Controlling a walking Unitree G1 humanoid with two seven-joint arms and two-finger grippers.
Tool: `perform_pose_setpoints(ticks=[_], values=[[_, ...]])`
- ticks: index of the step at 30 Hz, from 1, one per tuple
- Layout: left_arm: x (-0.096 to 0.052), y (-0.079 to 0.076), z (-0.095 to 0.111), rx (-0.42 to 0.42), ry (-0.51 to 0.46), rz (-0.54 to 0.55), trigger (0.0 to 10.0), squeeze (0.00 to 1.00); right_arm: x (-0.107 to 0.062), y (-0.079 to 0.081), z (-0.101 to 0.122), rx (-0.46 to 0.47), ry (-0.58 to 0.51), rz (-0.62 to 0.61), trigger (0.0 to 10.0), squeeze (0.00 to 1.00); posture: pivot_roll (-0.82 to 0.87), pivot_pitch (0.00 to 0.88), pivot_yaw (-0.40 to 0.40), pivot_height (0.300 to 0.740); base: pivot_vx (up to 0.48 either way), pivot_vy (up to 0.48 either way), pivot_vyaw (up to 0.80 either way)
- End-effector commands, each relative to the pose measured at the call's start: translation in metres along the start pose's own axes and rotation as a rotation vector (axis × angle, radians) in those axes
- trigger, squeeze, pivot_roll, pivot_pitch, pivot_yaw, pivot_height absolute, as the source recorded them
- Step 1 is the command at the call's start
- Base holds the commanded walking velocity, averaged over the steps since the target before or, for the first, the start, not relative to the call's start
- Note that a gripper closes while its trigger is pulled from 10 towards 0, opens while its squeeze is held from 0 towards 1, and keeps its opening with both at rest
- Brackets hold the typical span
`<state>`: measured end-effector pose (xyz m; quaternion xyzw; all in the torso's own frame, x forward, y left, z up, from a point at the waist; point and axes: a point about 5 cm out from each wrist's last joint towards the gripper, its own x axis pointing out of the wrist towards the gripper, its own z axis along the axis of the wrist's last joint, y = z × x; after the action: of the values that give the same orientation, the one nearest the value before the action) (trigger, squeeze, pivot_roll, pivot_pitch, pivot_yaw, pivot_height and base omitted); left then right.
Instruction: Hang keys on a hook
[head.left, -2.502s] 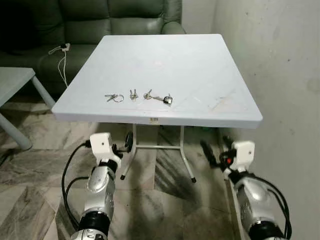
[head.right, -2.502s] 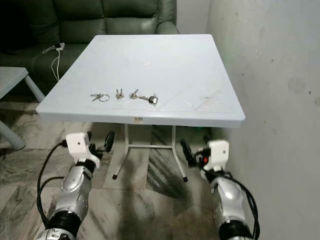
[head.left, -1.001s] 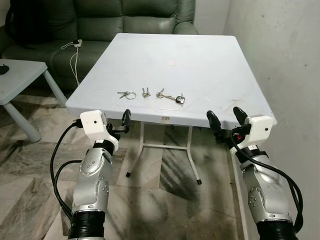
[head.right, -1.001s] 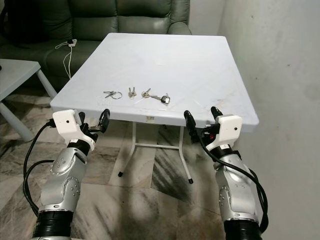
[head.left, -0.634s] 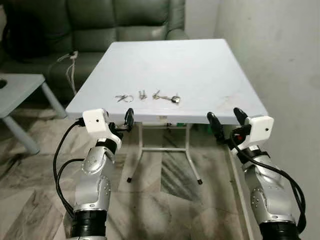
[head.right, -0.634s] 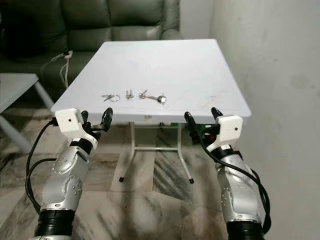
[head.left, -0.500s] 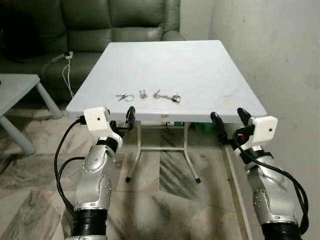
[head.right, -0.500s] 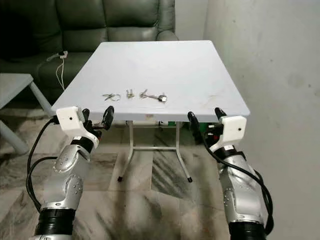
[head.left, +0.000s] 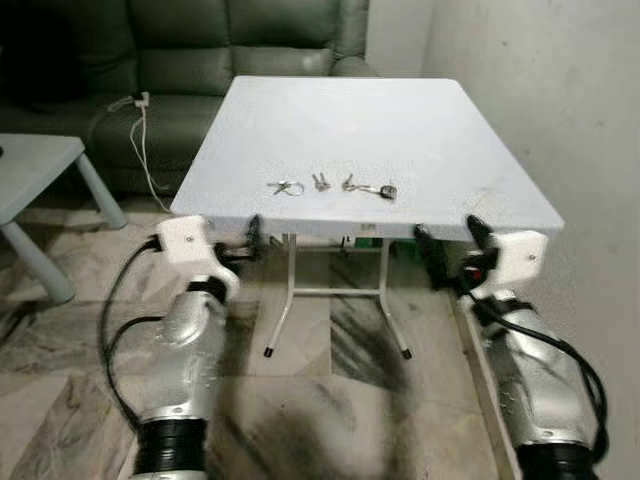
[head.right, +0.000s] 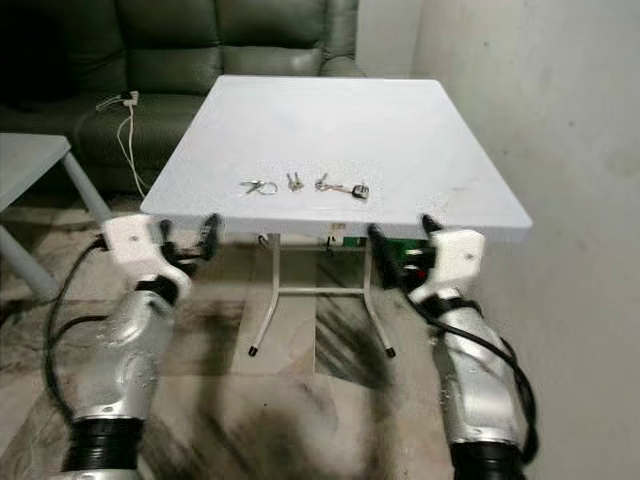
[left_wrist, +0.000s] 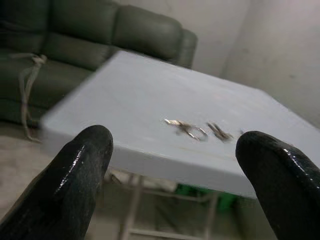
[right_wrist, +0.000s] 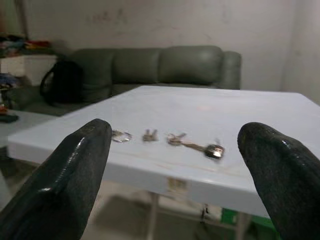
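**Both claws wait at the counter's edge**

Head views: both silver arms reach forward, the left claw and right claw held higher than the white counter front rim, neither holding anything. Three key bunches lie in a row near that edge.

Left wrist view: fingers spread wide, keys beyond.

Right wrist view: fingers apart; no writing readable.

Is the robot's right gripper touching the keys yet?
Apart. In the left eye view the right gripper sits in front of the table edge, short of the keys.
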<state>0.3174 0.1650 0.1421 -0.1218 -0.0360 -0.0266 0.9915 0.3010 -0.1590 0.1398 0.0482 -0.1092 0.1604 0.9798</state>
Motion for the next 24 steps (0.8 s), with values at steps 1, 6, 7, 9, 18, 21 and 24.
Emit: perform_pose_setpoints(ticks=[1, 6, 7, 9, 18, 21, 24], values=[[0.0024, -0.0088, -0.0007, -0.013, 0.003, -0.019, 10.0, 0.0, -0.0009, -0.0067, 0.0054, -0.015, -0.009, -0.02, 10.0, 0.0, -0.08, 0.0, -0.023, 0.74, 0.0, 0.398, 0.0], [0.0024, -0.0091, -0.0005, -0.015, 0.003, -0.02, 10.0, 0.0, -0.0015, -0.0065, 0.0061, -0.015, -0.01, -0.019, 10.0, 0.0, -0.08, 0.0, -0.023, 0.74, 0.0, 0.396, 0.0], [0.0025, -0.0091, -0.0004, -0.015, 0.003, -0.021, 10.0, 0.0, -0.0015, -0.0067, 0.0063, -0.015, -0.01, -0.019, 10.0, 0.0, -0.08, 0.0, -0.023, 0.74, 0.0, 0.398, 0.0], [0.0027, -0.0089, -0.0003, -0.012, 0.003, -0.021, 10.0, 0.0, -0.0014, -0.0067, 0.0063, -0.014, -0.01, -0.019, 10.0, 0.0, -0.08, 0.0, -0.023, 0.74, 0.0, 0.398, 0.0], [0.003, -0.0085, 0.0, -0.009, 0.002, -0.02, 10.0, 0.0, -0.0015, -0.0063, 0.0067, -0.014, -0.012, -0.02, 10.0, 0.0, -0.08, 0.0, -0.02, 0.74, 0.0, 0.397, 0.0], [0.0028, -0.0084, -0.0001, -0.003, 0.003, -0.017, 10.0, 0.0, -0.0019, -0.0062, 0.0064, -0.014, -0.011, -0.021, 10.0, 0.0, -0.08, 0.0, -0.02, 0.74, 0.0, 0.35, 0.0], [0.0025, -0.0074, -0.0009, 0.015, 0.001, -0.001, 10.0, 0.0, -0.0029, -0.0068, 0.0055, -0.015, -0.005, -0.024, 10.0, 0.0, -0.08, 0.0, -0.019, 0.74, 0.0, 0.0, 0.0]])
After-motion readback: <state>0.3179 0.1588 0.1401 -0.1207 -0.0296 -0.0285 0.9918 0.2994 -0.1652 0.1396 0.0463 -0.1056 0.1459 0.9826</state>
